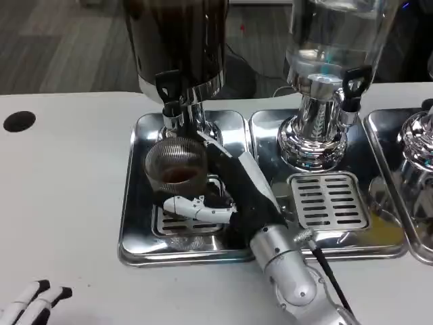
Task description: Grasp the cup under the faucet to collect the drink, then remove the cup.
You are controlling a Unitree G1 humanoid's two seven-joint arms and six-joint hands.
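Observation:
A clear ribbed glass cup (pixel 176 167) with a little brown drink at its bottom is held over the drip tray (pixel 135 203) right below the black-handled faucet (pixel 170 95) of the dark drink dispenser (pixel 177 40). My right hand (pixel 233 189) reaches in from the lower right and wraps around the cup's right side, one finger under its front. No stream from the faucet is visible. My left hand (pixel 34 301) hovers at the bottom left corner of the table, only its fingertips in view, holding nothing.
A second dispenser (pixel 331 40) with a clear tank stands to the right on its own chrome tray with a slotted grate (pixel 329 201). A third chrome base (pixel 419 135) sits at the far right. A black round hole (pixel 19 121) marks the table's left.

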